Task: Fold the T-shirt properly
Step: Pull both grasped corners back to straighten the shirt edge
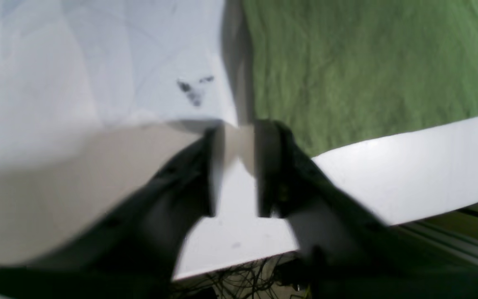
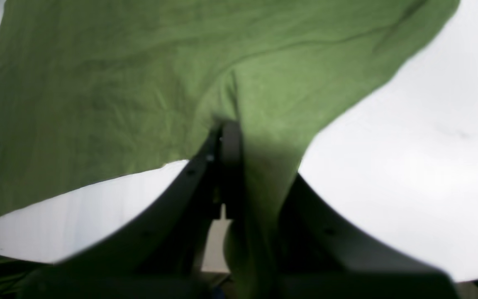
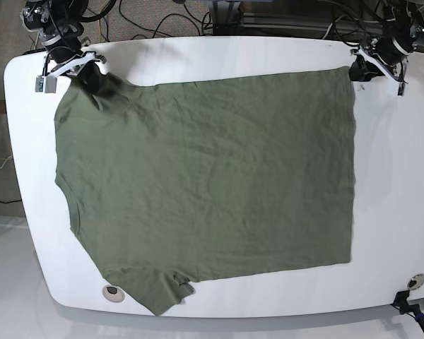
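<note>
The olive-green T-shirt (image 3: pixel 212 176) lies spread flat on the white table (image 3: pixel 396 176), hem to the right and sleeves to the left. At the far left corner my right gripper (image 3: pixel 85 74) is shut on a bunched fold of the sleeve. In the right wrist view the T-shirt (image 2: pixel 98 83) runs up between the black fingers of the right gripper (image 2: pixel 239 137). My left gripper (image 3: pixel 358 73) sits at the far right hem corner. In the left wrist view the left gripper (image 1: pixel 239 166) stands slightly open over bare table (image 1: pixel 77 62), with the T-shirt (image 1: pixel 367 62) just beside it.
Cables (image 3: pixel 162 21) and a metal rail (image 1: pixel 450 241) lie beyond the table's far edge. Round fittings sit at the front left (image 3: pixel 112 291) and front right (image 3: pixel 415 282). The near sleeve (image 3: pixel 162 289) reaches close to the front edge.
</note>
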